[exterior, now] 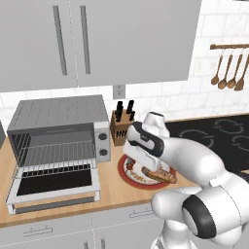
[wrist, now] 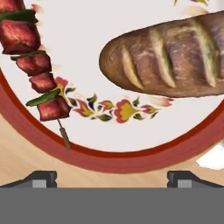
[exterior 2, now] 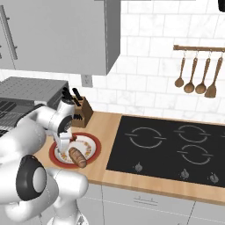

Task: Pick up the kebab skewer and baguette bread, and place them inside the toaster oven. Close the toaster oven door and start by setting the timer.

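The tool (wrist: 112, 177) is held wide above the plate (wrist: 131, 157); the kebab skewer (wrist: 37, 74) and baguette bread (wrist: 170, 57) are ungrasped, so descent onto one is needed.

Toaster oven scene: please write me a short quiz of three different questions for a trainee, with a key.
1. True or false: the toaster oven door is shut.
2. Multiple choice: the kebab skewer and the baguette bread lie on A) the wire rack, B) the red-rimmed plate, C) the black cooktop.
3. Short answer: how do the jaws of the gripper stand, and do they hold anything?

Key
1. False. The door hangs open, flat in front of the toaster oven.
2. B.
3. They stand open above the plate's rim and hold nothing.
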Robot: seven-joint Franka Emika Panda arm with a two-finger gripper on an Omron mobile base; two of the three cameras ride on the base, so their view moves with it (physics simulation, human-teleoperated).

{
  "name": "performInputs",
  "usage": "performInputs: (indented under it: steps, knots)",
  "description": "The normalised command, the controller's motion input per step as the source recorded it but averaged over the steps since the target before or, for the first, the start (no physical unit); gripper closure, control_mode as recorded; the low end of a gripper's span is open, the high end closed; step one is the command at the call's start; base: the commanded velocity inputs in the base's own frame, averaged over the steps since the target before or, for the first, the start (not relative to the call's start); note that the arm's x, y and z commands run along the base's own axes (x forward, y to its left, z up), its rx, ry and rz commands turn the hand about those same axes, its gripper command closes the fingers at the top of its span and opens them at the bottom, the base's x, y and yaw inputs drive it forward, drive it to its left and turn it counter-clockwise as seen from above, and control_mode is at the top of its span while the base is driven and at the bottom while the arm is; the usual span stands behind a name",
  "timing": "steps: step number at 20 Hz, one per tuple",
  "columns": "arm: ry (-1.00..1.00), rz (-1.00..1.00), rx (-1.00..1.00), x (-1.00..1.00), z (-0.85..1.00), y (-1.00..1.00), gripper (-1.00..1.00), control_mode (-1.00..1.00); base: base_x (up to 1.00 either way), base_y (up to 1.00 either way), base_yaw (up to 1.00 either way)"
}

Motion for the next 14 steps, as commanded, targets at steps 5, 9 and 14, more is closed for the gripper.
performInputs:
  steps: [5,9,14]
  knots:
    - [-0.07,0.0,0.0,0.2,-0.12,0.06,-1.0,-1.0,0.0,0.0,0.0]
    - [-0.06,0.0,0.0,0.14,-0.22,0.06,-1.0,-1.0,0.0,0.0,0.0]
    - [-0.03,0.0,0.01,0.15,-0.22,0.02,-1.0,-1.0,0.0,0.0,0.0]
